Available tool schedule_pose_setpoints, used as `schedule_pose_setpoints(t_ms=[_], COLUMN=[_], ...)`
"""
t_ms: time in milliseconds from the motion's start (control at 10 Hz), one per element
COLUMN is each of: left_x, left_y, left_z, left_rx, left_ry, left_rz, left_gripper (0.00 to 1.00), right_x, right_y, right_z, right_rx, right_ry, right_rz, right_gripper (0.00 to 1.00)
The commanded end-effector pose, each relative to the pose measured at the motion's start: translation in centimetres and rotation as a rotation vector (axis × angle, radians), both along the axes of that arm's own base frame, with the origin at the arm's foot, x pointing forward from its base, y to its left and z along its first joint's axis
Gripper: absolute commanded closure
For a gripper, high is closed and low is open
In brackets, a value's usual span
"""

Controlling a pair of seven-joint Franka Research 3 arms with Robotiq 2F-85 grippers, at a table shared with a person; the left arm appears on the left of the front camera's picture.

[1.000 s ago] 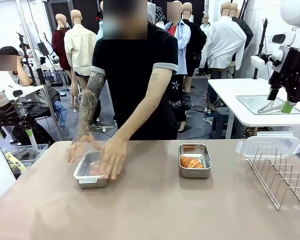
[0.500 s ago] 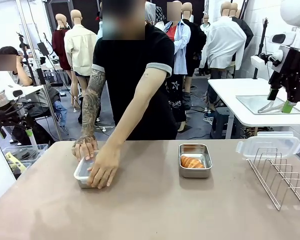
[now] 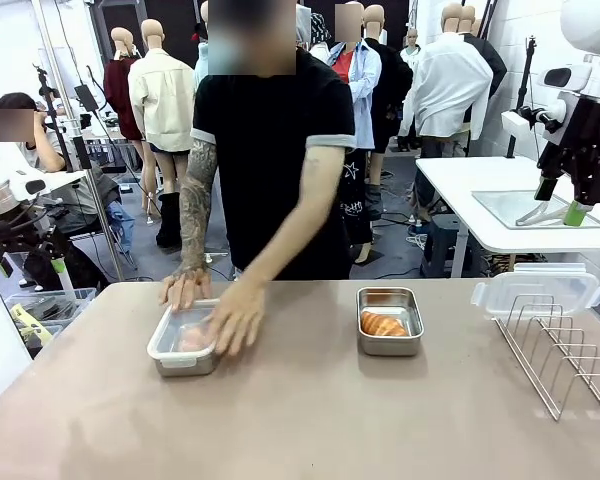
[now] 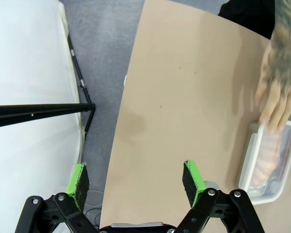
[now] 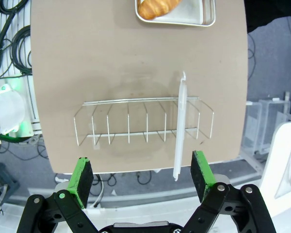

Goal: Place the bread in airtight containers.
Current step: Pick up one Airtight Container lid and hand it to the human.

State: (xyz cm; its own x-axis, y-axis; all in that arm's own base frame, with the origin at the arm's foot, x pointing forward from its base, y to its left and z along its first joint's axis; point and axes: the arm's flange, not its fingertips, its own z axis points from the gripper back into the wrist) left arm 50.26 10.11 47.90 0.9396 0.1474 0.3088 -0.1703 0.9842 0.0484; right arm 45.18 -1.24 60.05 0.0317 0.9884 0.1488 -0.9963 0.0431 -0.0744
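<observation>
A person's hands (image 3: pixel 235 315) press on the left steel tin (image 3: pixel 180 352), which has its clear lid on. Through that lid (image 4: pixel 267 165) a croissant shows faintly inside. The right tin (image 3: pixel 390 320) stands uncovered with a golden croissant (image 3: pixel 383 324) in it, which also appears as the croissant (image 5: pixel 157 7) at the top of the right wrist view. A second clear lid (image 3: pixel 538 293) leans in the wire rack (image 3: pixel 570 355). My left gripper (image 4: pixel 136 180) hangs open over the table's left edge. My right gripper (image 5: pixel 140 174) is open high above the rack, and is seen as the right gripper (image 3: pixel 561 202) at the upper right.
The person stands at the table's far side, arms reaching over the left half. A white side table (image 3: pixel 480 200) with a flat metal tray stands behind at the right. The brown tabletop (image 3: pixel 310 420) is bare between the tins and the near edge.
The person's hands have shifted on the left tin's lid, from pressing its middle to its far edge and right side. Both grippers have stayed still.
</observation>
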Motion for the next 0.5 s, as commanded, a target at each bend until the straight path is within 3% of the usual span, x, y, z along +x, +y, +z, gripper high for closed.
schedule_pose_setpoints(t_ms=[0, 400], left_x=[-0.18, -0.18], left_y=[0.02, 0.02], left_z=[0.04, 0.04], left_rx=[0.009, 0.009], left_ry=[0.000, 0.000], left_rz=[0.005, 0.005], left_gripper=[0.00, 0.00], right_x=[-0.23, -0.23], right_y=[0.07, 0.07], right_z=[0.00, 0.00], right_rx=[0.004, 0.004], right_ry=[0.010, 0.010], right_rz=[-0.005, -0.005], right_gripper=[0.00, 0.00])
